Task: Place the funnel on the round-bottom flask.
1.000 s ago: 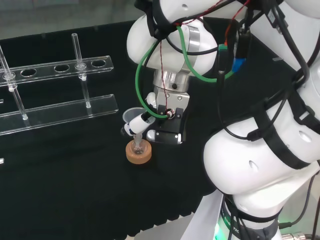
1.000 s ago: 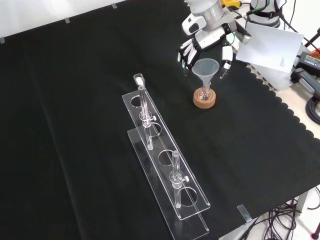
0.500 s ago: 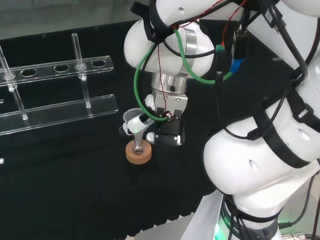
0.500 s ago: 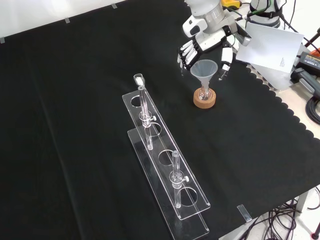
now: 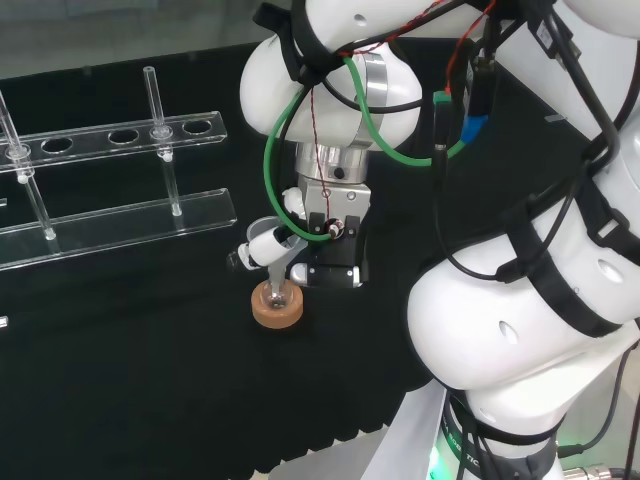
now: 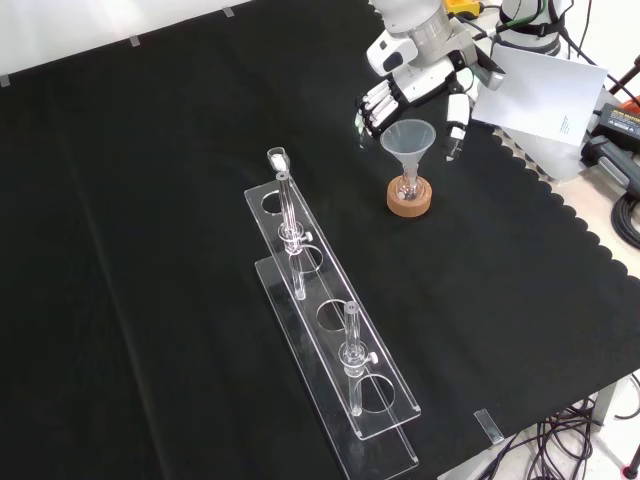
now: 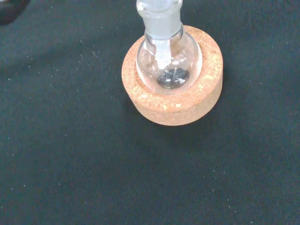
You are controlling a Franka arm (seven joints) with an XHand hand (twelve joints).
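A clear funnel (image 6: 408,138) stands upright with its stem in the neck of the small round-bottom flask (image 6: 407,186), which rests in a cork ring (image 6: 409,203). My hand (image 6: 412,82) hangs just behind and above it, open. Its fingers (image 6: 372,106) are to the funnel's left and its thumb (image 6: 455,112) to the right, both a little apart from the rim. In the head view the hand (image 5: 268,245) is over the flask (image 5: 277,291) and partly covers the funnel (image 5: 262,228). The wrist view looks down on the flask (image 7: 168,65) in its cork ring (image 7: 174,107).
A clear plastic tube rack (image 6: 335,345) with two glass tubes stands in the middle of the cloth in the front view, and at the left in the head view as rack (image 5: 120,180). White paper (image 6: 540,95) lies off the cloth's far right corner.
The hand has stayed at about the same height and its thumb has drawn away from the funnel's rim. The funnel stays standing in the flask's neck.
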